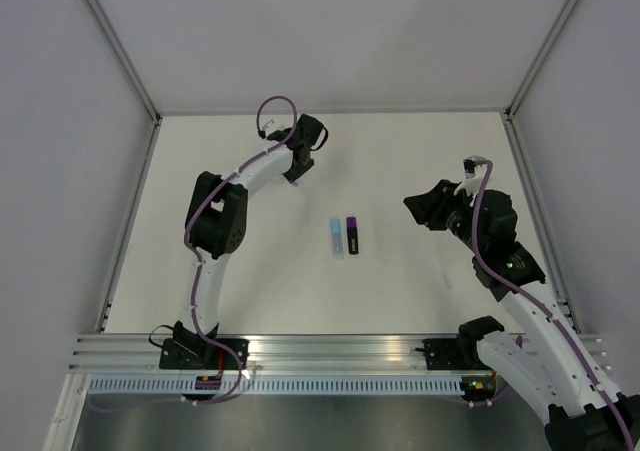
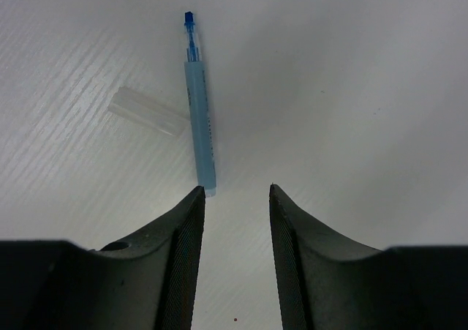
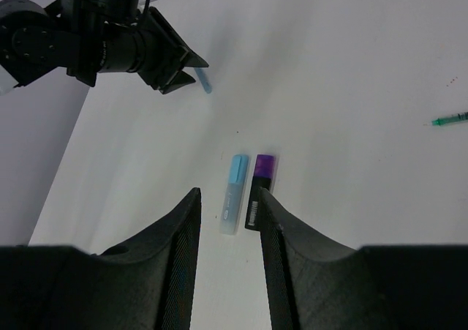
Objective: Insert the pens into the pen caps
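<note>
In the left wrist view a slim light blue pen (image 2: 199, 118) lies on the white table with its dark blue tip bare. A clear cap (image 2: 146, 110) lies loose beside it. My left gripper (image 2: 236, 188) is open and empty, and the pen's blunt end sits just ahead of its left fingertip. At the table's middle a stubby light blue marker (image 1: 336, 238) and a black-and-purple marker (image 1: 353, 235) lie side by side. My right gripper (image 3: 229, 191) hovers open and empty short of them. A thin green pen (image 3: 450, 119) lies off to the right.
White walls enclose the table on three sides, the left one (image 1: 60, 171) close to my left arm (image 1: 215, 221). An aluminium rail (image 1: 330, 349) runs along the near edge by the arm bases. A small pale item (image 1: 447, 282) lies near my right arm.
</note>
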